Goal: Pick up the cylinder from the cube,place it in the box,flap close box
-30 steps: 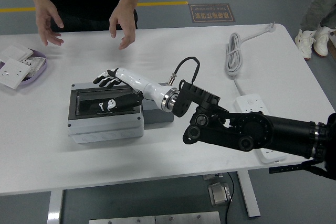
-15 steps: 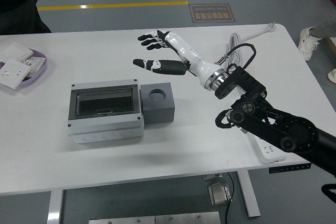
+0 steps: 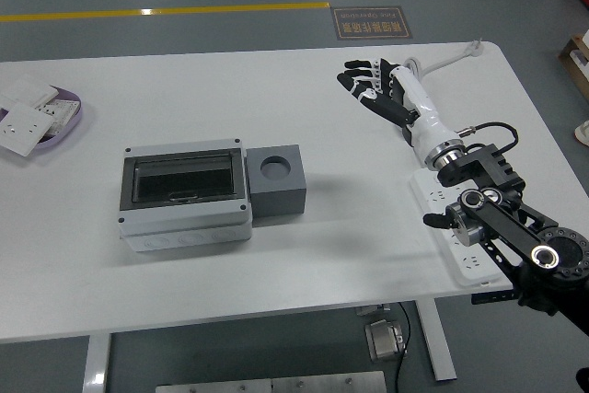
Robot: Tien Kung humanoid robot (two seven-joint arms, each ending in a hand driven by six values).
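Observation:
The grey box (image 3: pixel 184 192) lies left of centre on the table with its dark see-through lid down flat. Against its right side stands the dark grey cube (image 3: pixel 279 179), whose round hole (image 3: pixel 274 168) shows nothing in it. No cylinder is in sight; the tinted lid hides whatever is inside the box. My right hand (image 3: pixel 365 84) hovers over the table's far right, well away from box and cube, fingers spread and holding nothing. My left arm is out of the picture.
A purple tray (image 3: pixel 74 118) with white switch plates sits at the far left edge. A white power strip (image 3: pixel 457 255) lies beneath my right forearm, its coiled cable (image 3: pixel 411 89) beside the hand.
My right hand has left the box and swung up and right to the table's far right. The lid still lies flat. The person at the far side has gone.

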